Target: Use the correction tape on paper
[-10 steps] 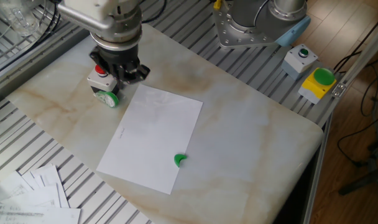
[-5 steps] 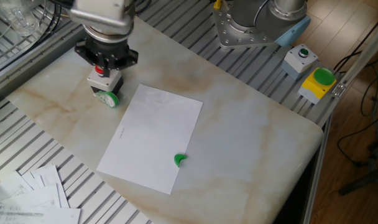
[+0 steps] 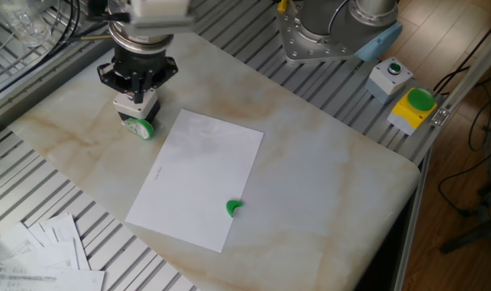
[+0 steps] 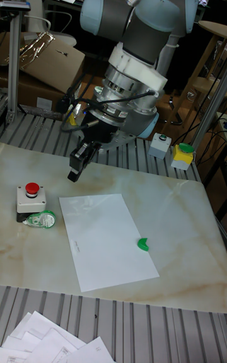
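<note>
My gripper (image 3: 137,84) has slid left and back since the earlier frames: a second ago it hung just right of the grey button box (image 3: 132,103), and now in the fixed view it sits over the box and covers the red button. The tall view shows it raised clear above the table, behind and to the right of the box, with nothing between the fingers (image 4: 77,166). They are closed together. Nothing on the table has shifted.

Nearest the camera in the fixed view, the fanned pile of printed sheets (image 3: 44,255) lies on the slatted frame at the bottom left corner. Next comes the paper (image 3: 199,178), flat on the marble table (image 3: 326,186) and turned at a slant, with a faint mark near its left edge. A small solid green crescent (image 3: 234,208) rests on the sheet near its lower right edge.

Further back, the correction tape (image 3: 139,126) lies on the bare marble just off the paper's upper left corner, not on the sheet. Its green wheel shows through the clear casing, and it touches the near side of the button box. The gripper is not touching it.

Beyond the table's far right edge stand a small box with a green button (image 3: 390,75) and a yellow box with a larger green button (image 3: 415,107).
</note>
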`<state>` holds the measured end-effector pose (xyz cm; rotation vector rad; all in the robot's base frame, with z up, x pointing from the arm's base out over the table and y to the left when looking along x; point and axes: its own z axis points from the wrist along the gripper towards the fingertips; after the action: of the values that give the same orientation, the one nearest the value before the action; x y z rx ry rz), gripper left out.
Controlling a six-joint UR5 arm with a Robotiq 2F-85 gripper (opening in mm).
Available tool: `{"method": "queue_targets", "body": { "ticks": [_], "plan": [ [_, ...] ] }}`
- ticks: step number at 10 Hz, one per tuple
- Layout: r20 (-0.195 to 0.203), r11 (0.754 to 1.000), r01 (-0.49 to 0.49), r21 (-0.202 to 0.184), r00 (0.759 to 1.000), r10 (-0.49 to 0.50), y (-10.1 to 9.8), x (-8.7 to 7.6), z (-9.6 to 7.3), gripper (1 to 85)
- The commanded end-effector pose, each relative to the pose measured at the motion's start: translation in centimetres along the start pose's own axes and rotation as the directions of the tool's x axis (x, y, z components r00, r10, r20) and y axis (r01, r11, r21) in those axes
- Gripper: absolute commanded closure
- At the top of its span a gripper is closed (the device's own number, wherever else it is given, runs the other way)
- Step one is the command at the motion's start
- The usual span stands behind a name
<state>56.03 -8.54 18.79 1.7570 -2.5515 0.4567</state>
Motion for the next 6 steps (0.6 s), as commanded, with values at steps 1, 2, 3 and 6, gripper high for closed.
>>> {"method": "queue_targets", "body": {
  "ticks": [1, 2, 3, 6],
  "plan": [
    [-0.016, 0.991, 0.126, 0.037, 0.992, -0.125, -0.2, 0.8, 1.2, 84.0],
    [-0.011, 0.99, 0.128, 0.066, 0.992, -0.128, -0.6, 0.6, 2.0, 84.0],
    [-0.009, 0.988, 0.134, 0.075, 0.991, -0.134, -0.6, 0.7, 2.4, 84.0],
    [-0.018, 0.986, 0.15, 0.078, 0.989, -0.149, -0.7, 0.9, 2.4, 84.0]
  ]
}}
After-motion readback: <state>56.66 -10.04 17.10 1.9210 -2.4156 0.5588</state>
